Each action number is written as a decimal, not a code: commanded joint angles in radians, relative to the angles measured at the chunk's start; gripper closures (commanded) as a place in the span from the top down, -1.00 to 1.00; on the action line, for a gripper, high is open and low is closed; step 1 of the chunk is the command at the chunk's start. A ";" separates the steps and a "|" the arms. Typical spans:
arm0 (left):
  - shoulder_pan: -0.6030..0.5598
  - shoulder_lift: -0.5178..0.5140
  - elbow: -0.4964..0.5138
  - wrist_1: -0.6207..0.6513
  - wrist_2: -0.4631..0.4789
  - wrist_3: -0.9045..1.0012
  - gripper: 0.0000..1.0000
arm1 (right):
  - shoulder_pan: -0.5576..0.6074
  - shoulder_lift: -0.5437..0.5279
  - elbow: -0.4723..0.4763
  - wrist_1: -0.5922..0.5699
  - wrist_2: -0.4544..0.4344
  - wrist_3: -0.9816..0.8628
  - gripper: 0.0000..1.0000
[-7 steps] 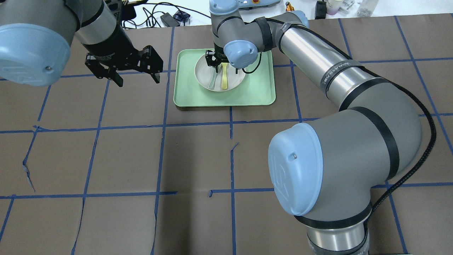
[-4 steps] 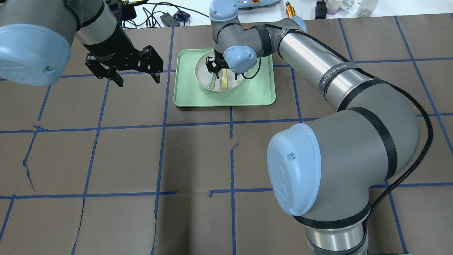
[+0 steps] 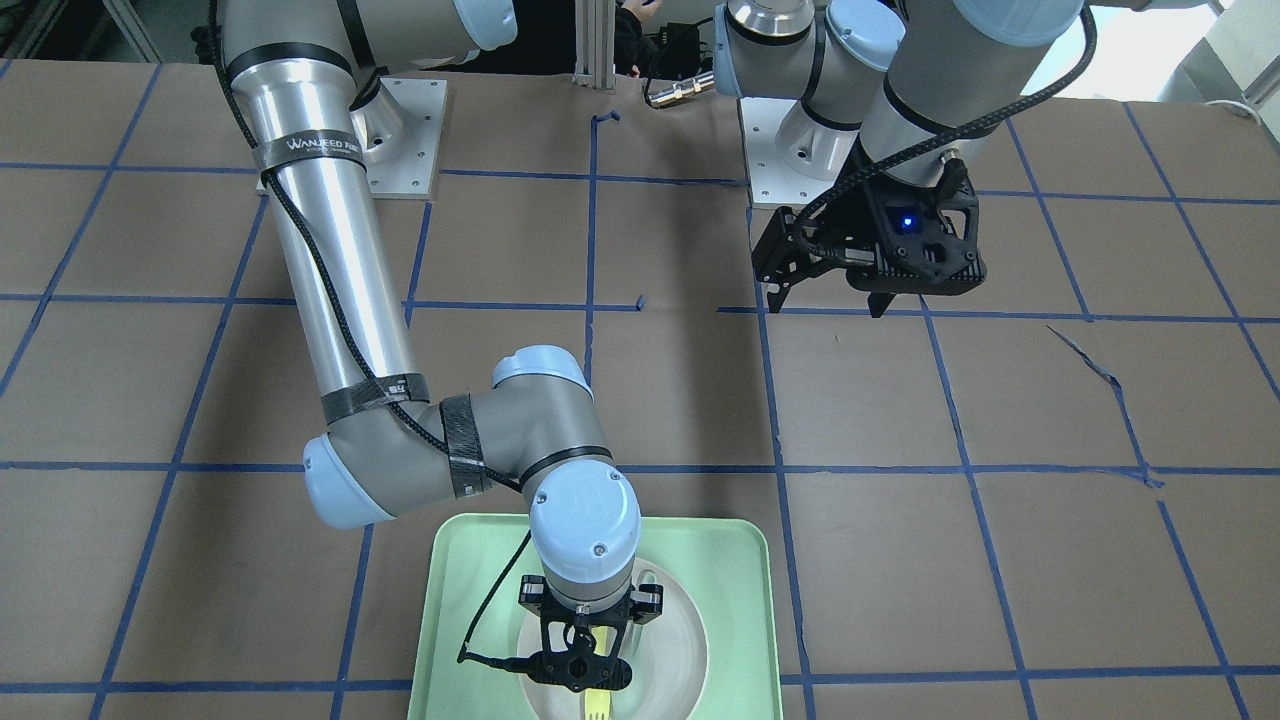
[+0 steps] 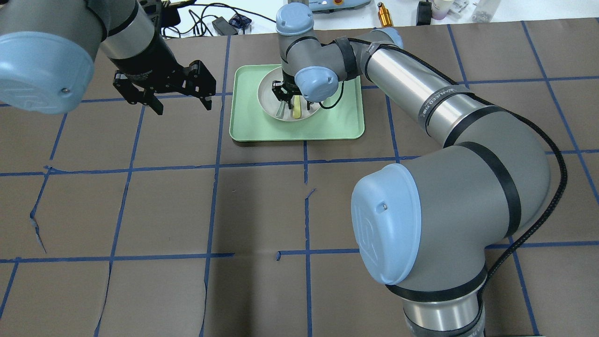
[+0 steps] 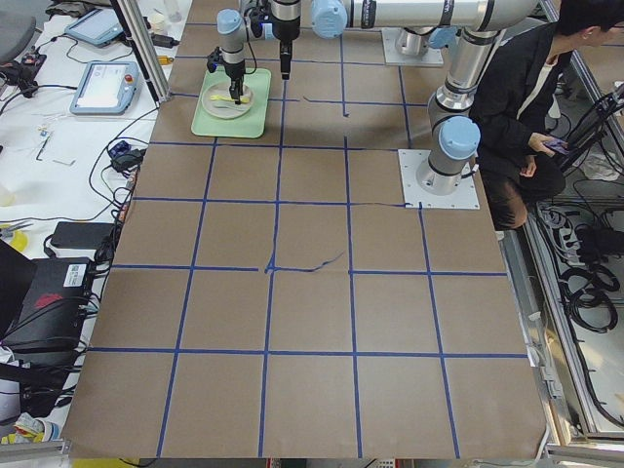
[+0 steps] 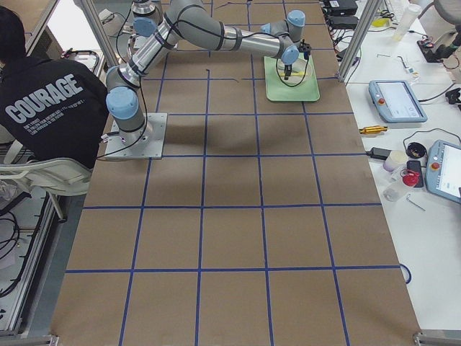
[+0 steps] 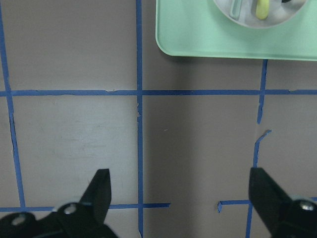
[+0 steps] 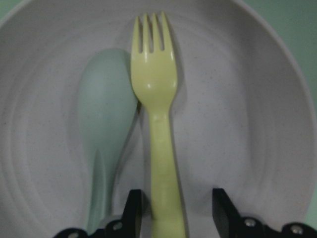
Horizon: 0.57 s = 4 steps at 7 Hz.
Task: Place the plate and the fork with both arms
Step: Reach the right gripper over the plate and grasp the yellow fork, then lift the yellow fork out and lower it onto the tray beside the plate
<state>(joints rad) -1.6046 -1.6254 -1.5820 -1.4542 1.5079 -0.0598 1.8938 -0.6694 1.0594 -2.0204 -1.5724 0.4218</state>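
A black hoodie (image 6: 43, 101) reads "COURAGE". The band (image 3: 305, 150) on the right arm (image 3: 340, 300) reads "WANJEED". The left gripper (image 7: 179, 173) hangs wide open and empty. Farther, the right gripper (image 8: 176, 194) stands open astride the fork (image 8: 154, 84), which lies beside a spoon (image 8: 106, 114) on the plate (image 8: 247, 99) in the tray (image 4: 346, 121).

Plate (image 8: 257, 124): round, off-white, faintly speckled and shallow with a raised rim. It lies flat near the centre of a mint-green tray (image 4: 346, 126).

Fork (image 8: 154, 99): slim, pale yellow plastic with short tines. It lies flat inside the plate; in the right wrist view the tines point to 12 o'clock and the handle to 6 o'clock. A grey-green spoon (image 8: 104, 129) lies just beside it at 9 o'clock.

Right gripper (image 8: 177, 210): fingers parted, one on either side of the fork's handle end.

Left gripper (image 4: 183, 109): fingers spread wide, hanging at the tray's 9 o'clock in the overhead view, well apart from plate and fork.
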 commanded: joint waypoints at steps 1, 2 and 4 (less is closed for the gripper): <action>0.000 -0.001 0.000 0.000 0.000 0.000 1.00 | 0.001 0.001 0.004 -0.001 0.000 0.000 -0.30; 0.000 -0.001 -0.001 0.000 0.000 0.000 1.00 | 0.002 -0.004 0.004 -0.001 0.000 0.000 -0.48; 0.000 -0.001 0.000 0.000 0.000 0.000 1.00 | 0.002 -0.007 0.004 -0.001 0.002 -0.003 -0.55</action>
<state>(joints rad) -1.6045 -1.6260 -1.5820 -1.4542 1.5079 -0.0598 1.8957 -0.6734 1.0630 -2.0218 -1.5721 0.4212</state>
